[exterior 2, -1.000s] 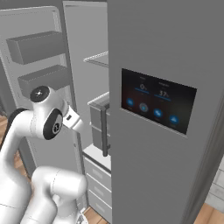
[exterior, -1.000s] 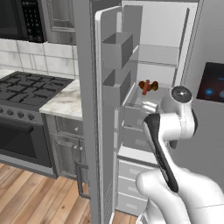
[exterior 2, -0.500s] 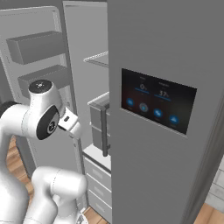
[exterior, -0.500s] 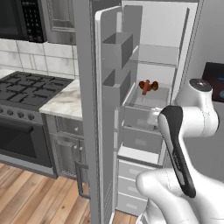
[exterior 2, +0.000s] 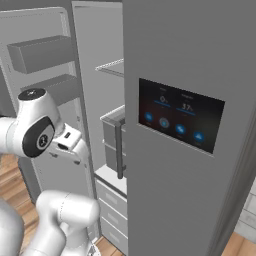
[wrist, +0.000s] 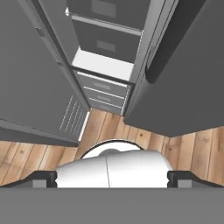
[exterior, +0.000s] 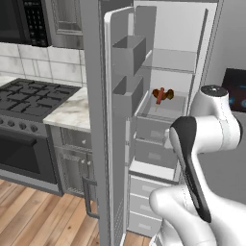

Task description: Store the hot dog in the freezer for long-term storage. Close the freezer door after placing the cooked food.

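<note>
While the freezer door [exterior: 108, 125] stands wide open, the hot dog [exterior: 162, 94] lies inside the freezer [exterior: 168, 62], on the shelf on top of the drawers. The claw [wrist: 111, 178] is released, its dark tips spread far apart and grasping nothing, aimed down at the wood floor [wrist: 131, 135] in front of the lower drawers [wrist: 103, 94]. To the left, a stove [exterior: 29, 98] sits beside a marble worktop [exterior: 72, 111].
</note>
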### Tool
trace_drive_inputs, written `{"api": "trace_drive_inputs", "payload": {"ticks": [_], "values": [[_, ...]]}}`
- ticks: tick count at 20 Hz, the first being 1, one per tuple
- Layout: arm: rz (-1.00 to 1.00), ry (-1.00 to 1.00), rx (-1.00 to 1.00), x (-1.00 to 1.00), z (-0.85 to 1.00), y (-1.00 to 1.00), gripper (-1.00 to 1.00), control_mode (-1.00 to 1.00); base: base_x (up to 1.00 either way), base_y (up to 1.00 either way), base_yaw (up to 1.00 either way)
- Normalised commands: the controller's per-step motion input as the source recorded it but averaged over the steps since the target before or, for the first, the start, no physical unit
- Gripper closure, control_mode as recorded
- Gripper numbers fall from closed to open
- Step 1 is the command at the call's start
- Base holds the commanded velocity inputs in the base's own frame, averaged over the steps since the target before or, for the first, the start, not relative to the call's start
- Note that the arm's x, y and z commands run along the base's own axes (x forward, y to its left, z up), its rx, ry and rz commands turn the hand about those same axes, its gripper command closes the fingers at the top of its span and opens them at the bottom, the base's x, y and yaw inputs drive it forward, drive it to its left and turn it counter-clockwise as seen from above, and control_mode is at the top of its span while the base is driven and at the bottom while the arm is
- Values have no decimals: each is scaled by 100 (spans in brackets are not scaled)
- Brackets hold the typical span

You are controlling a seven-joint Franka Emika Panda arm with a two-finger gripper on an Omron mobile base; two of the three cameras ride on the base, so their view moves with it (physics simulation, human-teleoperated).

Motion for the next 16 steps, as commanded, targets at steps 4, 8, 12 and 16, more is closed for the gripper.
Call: {"api": "trace_drive_inputs", "payload": {"ticks": [4, 8, 12, 16], "values": [[0, 0, 0, -23, -30, -11, -100, -100, 0, 0, 0], [0, 0, 3, -4, -10, -16, -100, -100, 0, 0, 0], [0, 0, 0, 0, 0, 0, -100, -100, 0, 0, 0], [0, 0, 0, 0, 0, 0, -100, -100, 0, 0, 0]]}}
